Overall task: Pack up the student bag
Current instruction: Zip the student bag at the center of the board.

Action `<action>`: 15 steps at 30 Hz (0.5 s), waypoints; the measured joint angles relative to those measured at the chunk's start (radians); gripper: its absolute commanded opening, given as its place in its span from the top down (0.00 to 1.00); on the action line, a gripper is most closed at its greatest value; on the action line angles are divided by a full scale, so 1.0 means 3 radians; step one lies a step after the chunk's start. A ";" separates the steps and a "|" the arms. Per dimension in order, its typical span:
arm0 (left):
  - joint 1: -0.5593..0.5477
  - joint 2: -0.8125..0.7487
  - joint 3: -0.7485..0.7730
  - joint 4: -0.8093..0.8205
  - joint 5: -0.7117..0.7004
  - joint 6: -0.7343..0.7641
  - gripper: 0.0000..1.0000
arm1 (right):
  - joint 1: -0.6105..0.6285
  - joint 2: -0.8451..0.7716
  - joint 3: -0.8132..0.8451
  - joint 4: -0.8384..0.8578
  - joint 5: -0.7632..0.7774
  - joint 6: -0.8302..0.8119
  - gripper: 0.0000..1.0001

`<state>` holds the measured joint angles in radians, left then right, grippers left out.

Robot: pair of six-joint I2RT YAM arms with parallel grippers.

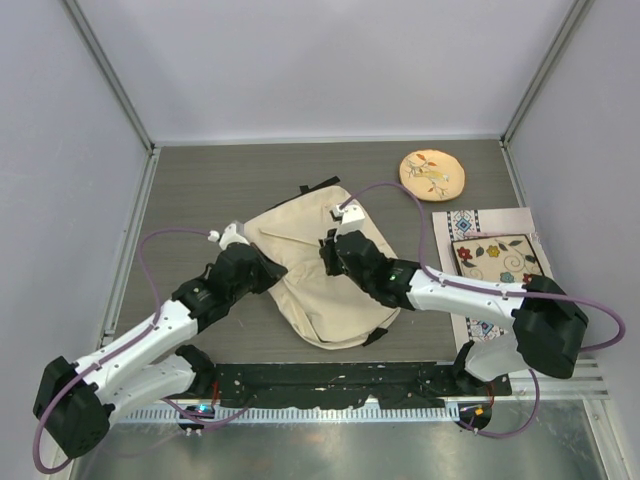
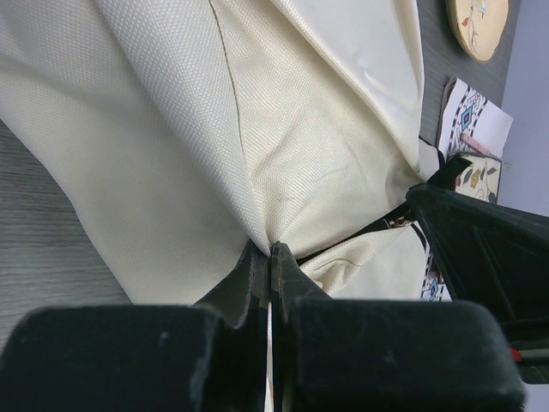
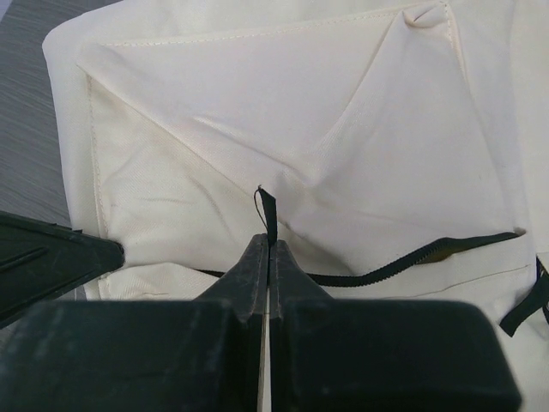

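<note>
- The left tool [image 2: 271,251] is clamping shut on a pinched fold of cream fabric on the student bag [image 1: 300,225].
- The right tool [image 3: 268,242] is gripping the black zipper pull [image 3: 268,206] tightly between its tips.
- The zipper [image 3: 412,262] is running off to that tool's right, gaping slightly; the inside is hidden.
- The student bag is lying on the counter [image 1: 220,180] between both tools.
- A round embroidered disc [image 1: 432,174] is sitting beyond the right tool, and a patterned mat [image 1: 495,250] is lying to its right.
</note>
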<state>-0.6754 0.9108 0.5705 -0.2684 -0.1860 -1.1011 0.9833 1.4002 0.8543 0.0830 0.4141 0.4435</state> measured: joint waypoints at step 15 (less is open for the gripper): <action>0.0139 -0.0100 0.0048 -0.0223 0.0074 0.0039 1.00 | -0.0112 -0.0340 -0.0278 0.0140 -0.0216 -0.0076 0.99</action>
<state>-0.6338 0.8806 0.5850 -0.3351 -0.1638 -1.0893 0.9497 1.2984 0.7708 0.1249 0.3492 0.4206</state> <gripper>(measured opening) 0.016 0.032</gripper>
